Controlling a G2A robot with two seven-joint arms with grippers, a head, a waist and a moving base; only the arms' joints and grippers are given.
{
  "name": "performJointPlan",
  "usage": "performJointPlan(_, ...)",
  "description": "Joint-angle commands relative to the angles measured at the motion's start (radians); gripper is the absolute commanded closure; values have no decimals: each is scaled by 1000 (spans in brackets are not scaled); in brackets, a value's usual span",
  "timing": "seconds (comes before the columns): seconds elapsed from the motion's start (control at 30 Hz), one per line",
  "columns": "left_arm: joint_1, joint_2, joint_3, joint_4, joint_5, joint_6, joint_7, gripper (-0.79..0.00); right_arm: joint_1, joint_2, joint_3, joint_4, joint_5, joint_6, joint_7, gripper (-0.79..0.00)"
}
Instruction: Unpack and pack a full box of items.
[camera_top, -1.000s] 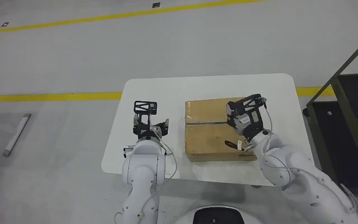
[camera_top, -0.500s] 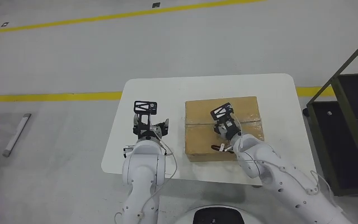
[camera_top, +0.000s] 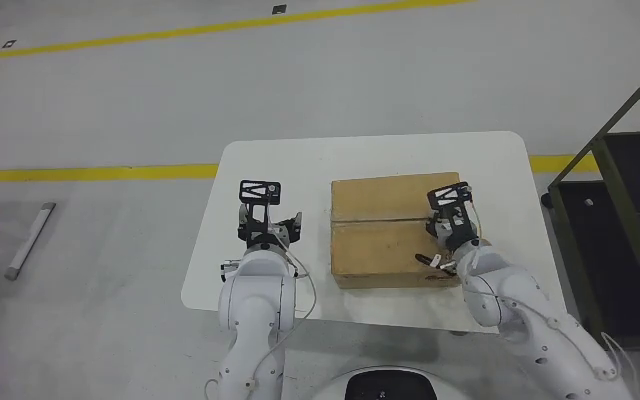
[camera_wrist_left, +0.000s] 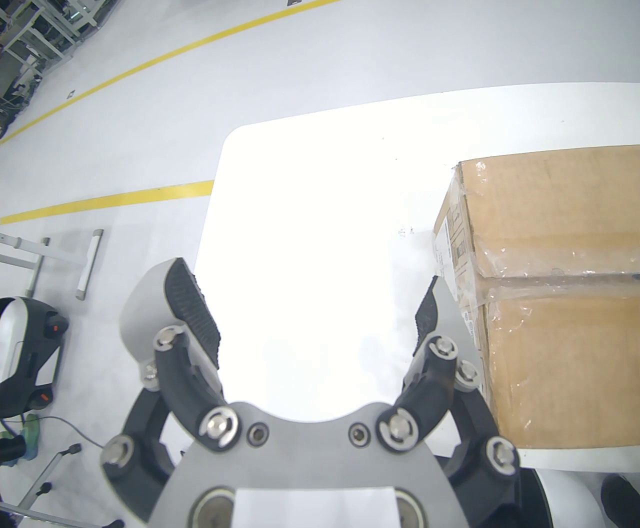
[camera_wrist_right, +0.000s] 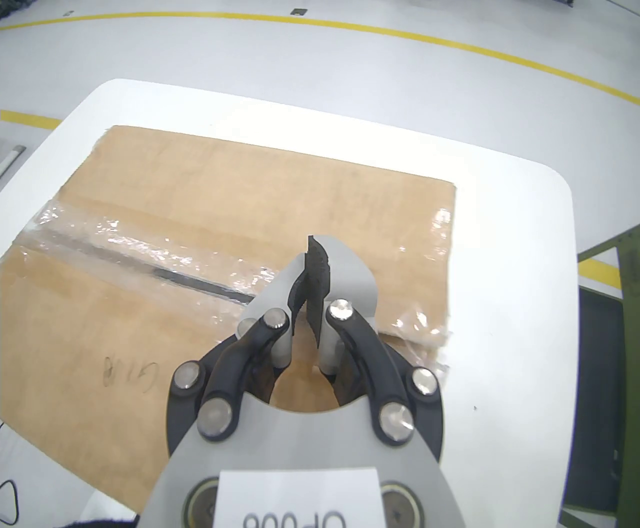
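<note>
A closed brown cardboard box (camera_top: 385, 225) lies on the white table (camera_top: 300, 170), its flaps sealed along the middle by clear tape (camera_wrist_right: 125, 245). My right gripper (camera_wrist_right: 312, 270) hovers over the box's right end near the seam, fingers shut with nothing between them; it also shows from above as right gripper (camera_top: 450, 205). My left gripper (camera_wrist_left: 310, 300) stands open over bare table to the left of the box (camera_wrist_left: 550, 280), holding nothing, and appears from above as left gripper (camera_top: 261, 200).
A dark green rack (camera_top: 600, 200) stands just off the table's right edge. Yellow floor lines (camera_top: 100, 172) run behind the table. Bare tabletop lies left of the box and along the far edge.
My right gripper swung left across the box top to its middle, then back to the right end near the seam. The left arm stayed still.
</note>
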Motion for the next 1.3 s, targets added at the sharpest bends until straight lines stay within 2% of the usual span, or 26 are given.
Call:
performJointPlan(0.0,0,0,0,0,0,0,0,-785,-24,3,31,-13,-8,9,4,0)
performJointPlan(0.13,0,0,0,0,0,0,0,-785,-68,7,91,-53,-28,39,-6,0)
performJointPlan(0.23,0,0,0,0,0,0,0,-785,-99,5,118,-114,-44,62,-89,0)
performJointPlan(0.33,0,0,0,0,0,0,0,-785,-105,1,117,-161,-25,35,-159,0)
performJointPlan(0.43,0,0,0,0,0,0,0,-785,-64,-6,68,-162,21,-55,-180,0)
performJointPlan(0.6,0,0,0,0,0,0,0,-785,91,-35,-129,-24,16,-205,-210,0)
performJointPlan(0.8,0,0,0,0,0,0,0,-785,272,-90,-326,184,-19,-245,-249,0)
performJointPlan(1.0,0,0,0,0,0,0,0,-785,340,-124,-391,312,-37,-224,-253,0)
performJointPlan(1.27,0,0,0,0,0,0,0,-785,288,-128,-356,330,-23,-210,-236,0)
